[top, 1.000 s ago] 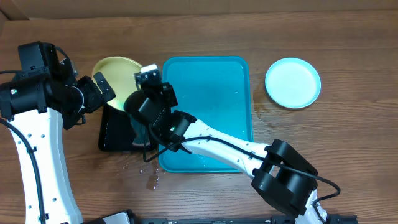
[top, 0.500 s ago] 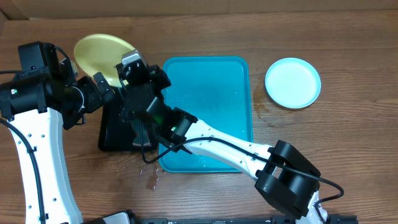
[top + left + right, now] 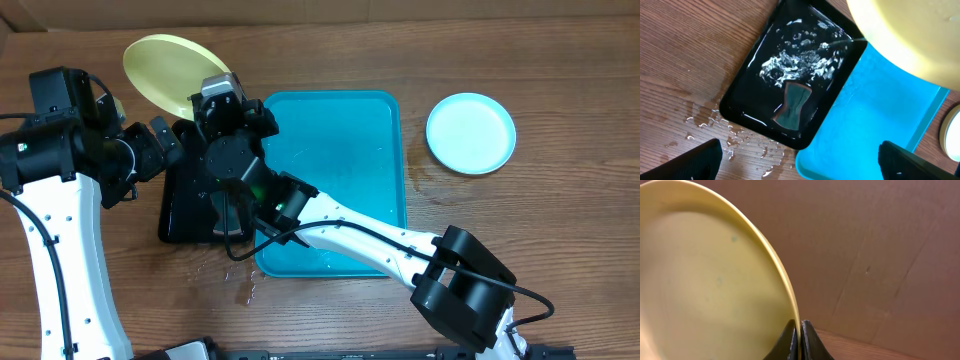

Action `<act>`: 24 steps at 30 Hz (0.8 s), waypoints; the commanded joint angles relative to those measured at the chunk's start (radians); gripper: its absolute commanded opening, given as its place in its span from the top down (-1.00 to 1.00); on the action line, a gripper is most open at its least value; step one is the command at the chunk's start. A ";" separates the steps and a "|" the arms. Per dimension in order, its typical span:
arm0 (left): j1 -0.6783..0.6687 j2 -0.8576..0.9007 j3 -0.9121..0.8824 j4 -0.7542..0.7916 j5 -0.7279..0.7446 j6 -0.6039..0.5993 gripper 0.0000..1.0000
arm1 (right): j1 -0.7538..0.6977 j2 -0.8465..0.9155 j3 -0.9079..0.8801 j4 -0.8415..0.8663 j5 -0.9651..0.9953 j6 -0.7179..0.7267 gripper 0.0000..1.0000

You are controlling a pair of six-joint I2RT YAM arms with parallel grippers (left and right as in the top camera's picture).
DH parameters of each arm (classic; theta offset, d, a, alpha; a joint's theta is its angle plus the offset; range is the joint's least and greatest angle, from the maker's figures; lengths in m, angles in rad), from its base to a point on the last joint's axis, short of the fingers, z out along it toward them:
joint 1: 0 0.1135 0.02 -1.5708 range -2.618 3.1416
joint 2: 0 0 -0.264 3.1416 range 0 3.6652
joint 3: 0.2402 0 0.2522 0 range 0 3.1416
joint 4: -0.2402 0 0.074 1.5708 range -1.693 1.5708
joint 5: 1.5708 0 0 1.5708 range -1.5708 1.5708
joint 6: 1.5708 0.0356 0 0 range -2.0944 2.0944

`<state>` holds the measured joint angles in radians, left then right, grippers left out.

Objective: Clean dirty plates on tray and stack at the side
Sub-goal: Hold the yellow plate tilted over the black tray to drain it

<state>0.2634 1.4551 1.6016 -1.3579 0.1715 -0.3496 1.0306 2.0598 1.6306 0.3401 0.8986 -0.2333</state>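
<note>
With the right gripper clamped shut on its rim, holds the yellow plate raised and tilted, past the far end of the black tray. Shows faint blue specks on the plate's face in the right wrist view, so probably not clean yet. Just below, leaves a sponge lying in the wet black tray, touched by neither gripper. Hovers the left gripper over that tray, spread wide and empty. Beside the black tray, carries no plates on the turquoise tray, only some wet sheen. Well to the right, rests the blue plate alone on the table, seemingly finished and starting the stack. Finds no third plate in any view. Judged partway: yellow plate to wipe, then to stack on the blue one.
</note>
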 commanded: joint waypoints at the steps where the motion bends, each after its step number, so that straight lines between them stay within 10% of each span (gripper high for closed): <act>1: -0.004 0.003 -0.004 0.002 -0.006 -0.017 -1.00 | 0.016 -0.053 0.020 0.011 0.018 -0.035 0.92; 24: -0.004 0.003 -0.004 0.002 -0.006 -0.017 -1.00 | 0.019 -0.053 0.020 -0.058 0.017 -0.036 0.92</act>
<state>0.2634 1.4551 1.6016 -1.3579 0.1715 -0.3496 1.0473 2.0598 1.6306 0.2764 0.9054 -0.2672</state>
